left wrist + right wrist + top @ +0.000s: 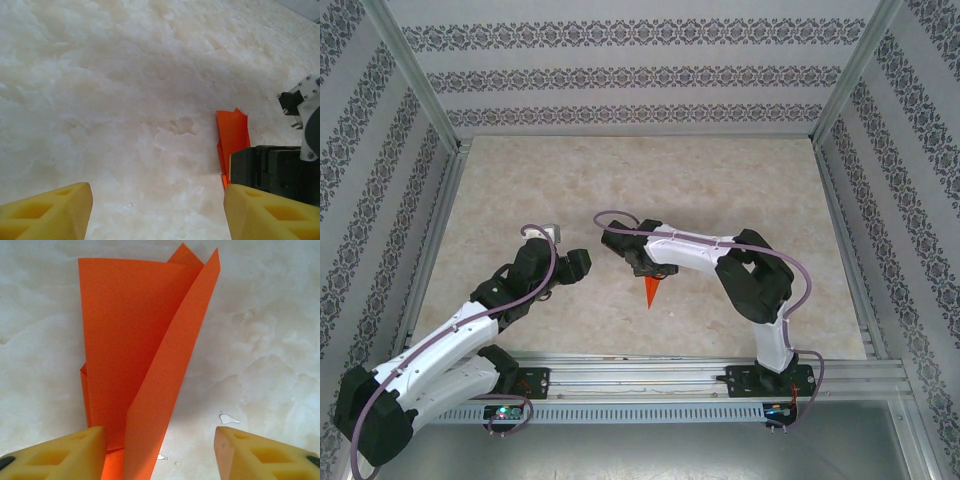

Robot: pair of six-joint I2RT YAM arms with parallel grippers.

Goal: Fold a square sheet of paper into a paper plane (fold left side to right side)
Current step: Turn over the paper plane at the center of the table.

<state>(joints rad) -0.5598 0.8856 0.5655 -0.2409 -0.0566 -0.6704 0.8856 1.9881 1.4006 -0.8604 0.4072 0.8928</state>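
Observation:
The orange paper plane (651, 291) lies on the marble table (620, 190) in the middle, folded narrow, its point toward the near edge. My right gripper (657, 270) hovers right over its wide end. In the right wrist view the paper plane (135, 340) runs up from between the yellow fingers (60, 455), lying against the left one, with one flap standing up on edge. The right gripper (160, 455) is open, with a wide gap on the right side. My left gripper (578, 263) is just left of the paper. The left gripper (157, 212) is open over bare table, the paper plane (232, 132) at its right.
Patterned walls (620, 70) and metal frame rails enclose the table on three sides. The right arm's black wrist (275, 170) sits close beside my left gripper's right finger. Small wet-looking specks (229, 418) mark the table near the paper.

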